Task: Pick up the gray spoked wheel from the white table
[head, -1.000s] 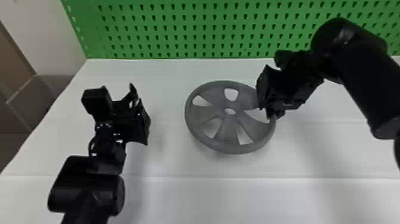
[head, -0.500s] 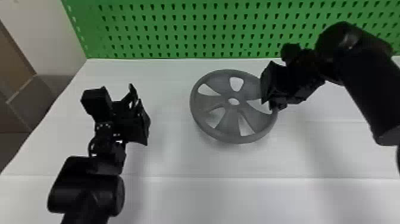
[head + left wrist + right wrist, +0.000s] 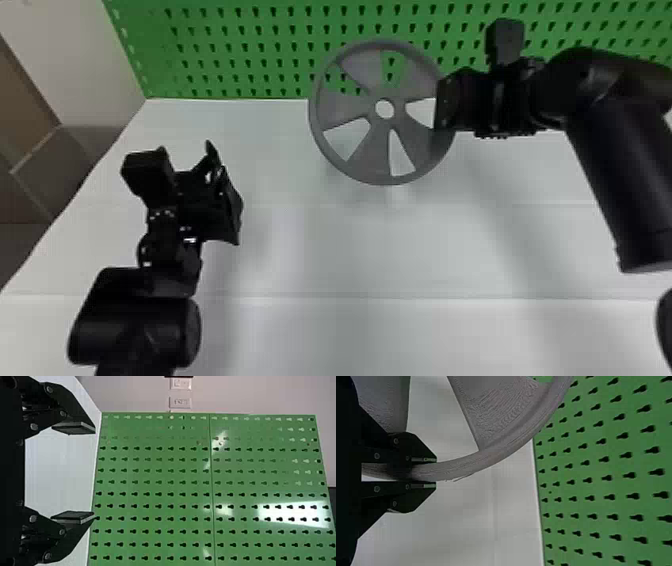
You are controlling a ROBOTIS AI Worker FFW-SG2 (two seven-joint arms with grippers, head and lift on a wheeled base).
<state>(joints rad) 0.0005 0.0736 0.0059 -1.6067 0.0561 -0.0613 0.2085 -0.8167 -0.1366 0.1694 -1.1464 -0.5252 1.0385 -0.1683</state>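
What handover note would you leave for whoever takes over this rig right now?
Right hand: closed on the rim of the gray spoked wheel.
Left hand: open and empty, at the left side of the white table.
Wheel: clear of the table, tilted up in front of the green pegboard.
Done: gripped and lifted.
Left: apparently just keeping it securely held.
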